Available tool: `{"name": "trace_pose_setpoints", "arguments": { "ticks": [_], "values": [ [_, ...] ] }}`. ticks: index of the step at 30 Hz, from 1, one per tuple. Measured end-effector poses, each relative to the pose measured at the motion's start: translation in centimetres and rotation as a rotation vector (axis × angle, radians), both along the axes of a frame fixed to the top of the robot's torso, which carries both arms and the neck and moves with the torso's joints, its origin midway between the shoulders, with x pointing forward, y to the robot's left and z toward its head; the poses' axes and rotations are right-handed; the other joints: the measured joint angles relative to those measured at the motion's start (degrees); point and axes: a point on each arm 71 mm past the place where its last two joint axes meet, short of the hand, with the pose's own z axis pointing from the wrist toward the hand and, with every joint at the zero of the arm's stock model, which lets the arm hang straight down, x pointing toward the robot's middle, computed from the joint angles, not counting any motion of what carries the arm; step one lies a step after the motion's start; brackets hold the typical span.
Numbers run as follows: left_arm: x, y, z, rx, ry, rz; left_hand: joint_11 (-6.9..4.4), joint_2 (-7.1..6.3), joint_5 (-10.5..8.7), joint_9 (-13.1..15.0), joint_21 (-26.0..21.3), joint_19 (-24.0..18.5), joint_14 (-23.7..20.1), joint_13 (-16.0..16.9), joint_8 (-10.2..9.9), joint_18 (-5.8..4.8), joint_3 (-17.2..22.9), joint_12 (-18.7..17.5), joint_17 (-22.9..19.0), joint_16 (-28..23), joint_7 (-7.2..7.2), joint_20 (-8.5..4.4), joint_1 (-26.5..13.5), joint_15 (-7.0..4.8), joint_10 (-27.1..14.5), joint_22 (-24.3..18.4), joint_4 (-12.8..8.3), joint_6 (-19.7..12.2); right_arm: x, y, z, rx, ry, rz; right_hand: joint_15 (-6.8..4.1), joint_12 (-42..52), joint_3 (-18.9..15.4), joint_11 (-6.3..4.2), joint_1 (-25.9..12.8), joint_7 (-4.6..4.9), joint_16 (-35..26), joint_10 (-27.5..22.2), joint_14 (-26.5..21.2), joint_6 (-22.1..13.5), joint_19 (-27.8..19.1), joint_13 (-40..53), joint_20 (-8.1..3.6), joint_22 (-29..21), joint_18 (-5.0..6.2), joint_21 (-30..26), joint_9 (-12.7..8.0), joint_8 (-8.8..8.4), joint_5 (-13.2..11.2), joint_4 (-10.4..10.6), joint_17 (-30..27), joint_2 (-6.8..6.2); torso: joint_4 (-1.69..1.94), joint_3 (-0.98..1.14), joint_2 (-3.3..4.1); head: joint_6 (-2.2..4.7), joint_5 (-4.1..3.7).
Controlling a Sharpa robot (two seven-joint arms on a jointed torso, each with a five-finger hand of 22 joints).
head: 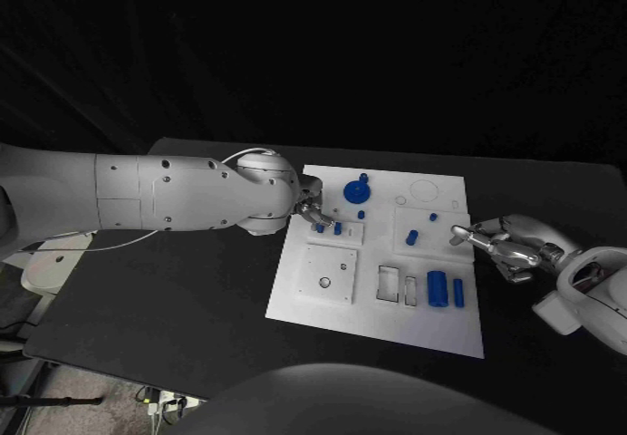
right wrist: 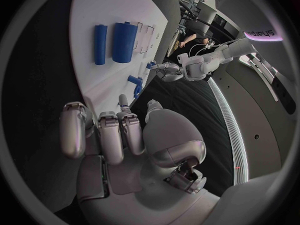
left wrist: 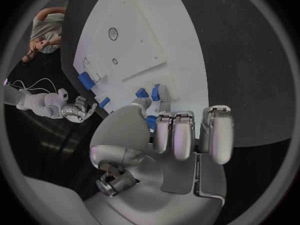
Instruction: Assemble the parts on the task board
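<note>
Dim room, black surround; the white board (head: 379,317) is brightest, while wrist views bend straight edges and darken toward their rims.

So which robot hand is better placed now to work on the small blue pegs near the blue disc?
The left robot hand, probably. Its fingertips already sit at the small blue pegs on the task board, just below the blue disc. The right robot hand is at the board's opposite edge.

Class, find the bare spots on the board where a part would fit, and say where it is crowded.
Free: the board's near strip, below the square plate and two cylinders; also the far right corner around the ring outline. Crowded: the far left, where the left hand meets the pegs beside the disc.
</note>
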Motion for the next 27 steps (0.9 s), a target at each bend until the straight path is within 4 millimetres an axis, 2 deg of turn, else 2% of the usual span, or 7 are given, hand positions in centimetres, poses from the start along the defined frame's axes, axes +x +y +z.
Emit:
{"name": "trace_pose_setpoints", "arguments": {
  "ticks": [11, 18, 27],
  "values": [
    [-0.05, 0.13, -0.06, 0.012, 0.009, -0.005, 0.0, -0.23, 1.16, 0.0, 0.0, 0.0, 0.0, 0.0, 0.0, 0.0, 0.6, 0.0, 0.0, 0.0, 0.0, 0.0, 0.2, 0.0, 0.0, 0.0, 0.1, 0.0, 0.02, 0.01, -0.03, 0.0, 0.0, 0.0, 0.0, 0.0, 0.0, 0.0, 0.0, 0.0, 0.0, 0.0, 0.0, 0.0, 0.0, 0.0, 0.0, 0.0, 0.0, 0.0, 0.0, 0.0, 0.0, 0.0, 0.0, 0.0, 0.03, 0.01, -0.02, 0.0, 0.01],
    [-0.1, 0.27, -0.04, 0.017, 0.008, -0.006, 0.0, -0.75, 1.88, 0.8, 0.0, 0.0, 0.0, 0.0, 0.7, 0.0, 1.3, 0.0, 0.0, 0.0, 0.0, 0.0, 0.8, 0.0, 0.0, 0.0, 0.0, 0.0, 0.01, -0.01, -0.06, -0.001, 0.001, 0.0, 0.0, 0.0, 0.0, 0.0, 0.0, 0.0, 0.0, 0.0, 0.0, 0.0, 0.0, 0.0, 0.0, 0.0, 0.0, 0.0, -0.1, 0.0, 0.0, 0.0, 0.0, 0.0, 0.03, -0.02, -0.01, 0.0, 0.03],
    [-0.2, 0.23, -0.01, 0.016, 0.007, -0.008, 0.0, -1.76, 4.81, 3.0, 0.0, 0.0, 0.0, 0.0, 2.4, 0.0, 3.3, 0.0, 0.0, 0.0, -0.4, 0.0, 0.8, 0.0, 0.0, 0.0, 0.1, -0.4, 0.01, -0.03, -0.12, -0.001, 0.002, -0.001, 0.0, 0.0, 0.0, 0.0, 0.0, 0.0, 0.0, 0.0, 0.0, 0.0, 0.0, 0.0, 0.0, 0.0, 0.0, 0.0, -0.1, 0.0, 0.0, 0.0, 0.0, 0.0, 0.04, -0.01, -0.01, 0.0, 0.14]
  ]
}}
